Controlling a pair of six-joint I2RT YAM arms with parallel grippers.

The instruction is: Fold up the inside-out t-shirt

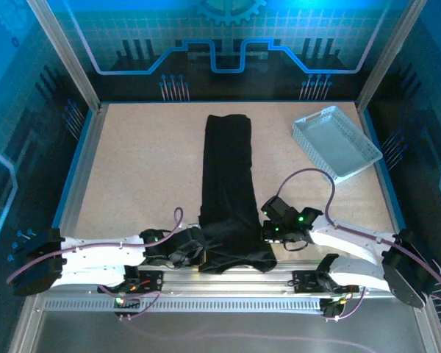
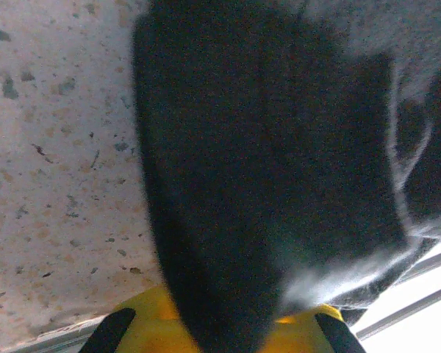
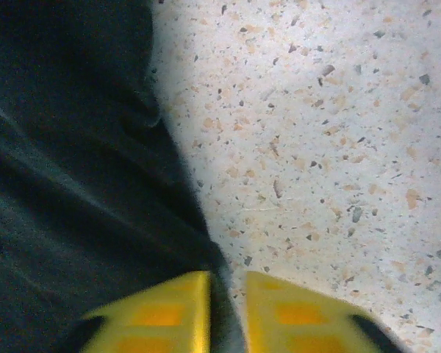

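Note:
The black inside-out t-shirt [image 1: 228,176] lies as a long narrow strip from the back of the table to its near edge. My left gripper [image 1: 193,248] sits at the strip's near left corner. In the left wrist view its yellow jaws [image 2: 224,323] are shut on a thick fold of the t-shirt [image 2: 264,162], which rises out from between them. My right gripper [image 1: 267,229] rests at the strip's right edge, close to the near end. In the right wrist view, its fingers [image 3: 228,309] stand slightly apart, with the t-shirt's [image 3: 73,184] hem loose in the narrow gap.
A light grey perforated tray [image 1: 336,142] stands tilted at the back right of the speckled table [image 1: 140,169]. A metal rail runs along the near edge beneath both arms. Blue walls enclose the table on three sides.

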